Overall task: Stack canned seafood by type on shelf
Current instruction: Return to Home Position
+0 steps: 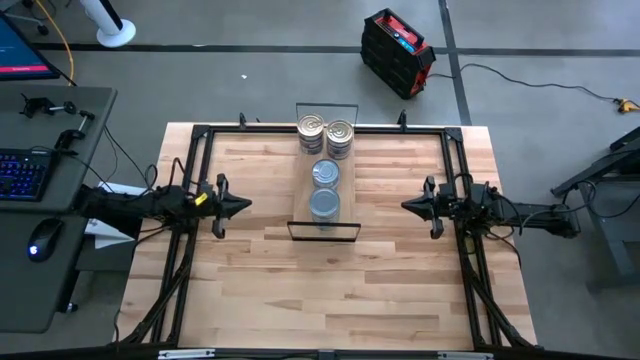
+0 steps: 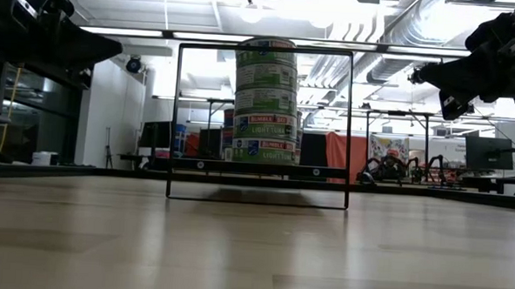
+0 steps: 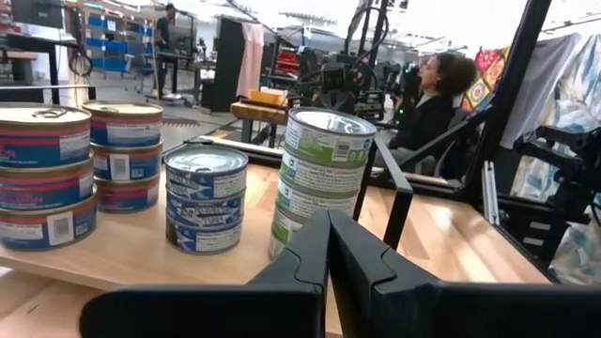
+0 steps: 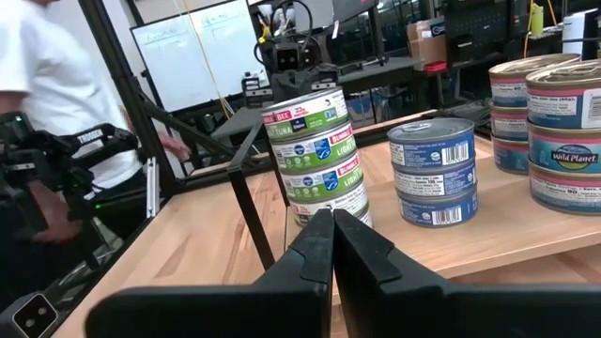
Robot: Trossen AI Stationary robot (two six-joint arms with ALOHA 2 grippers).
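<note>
My left claw and right claw hang empty, fingers pressed together, either side of the long light-wood shelf, where the flat round seafood tins stand in 4 stacks.

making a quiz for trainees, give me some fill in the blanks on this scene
1. The cans on the shelf form ___ stacks.
2. The tallest stack has ___ labels.
3. The left gripper and the right gripper are both ___, holding nothing.
Missing words: four; green; shut.
</note>
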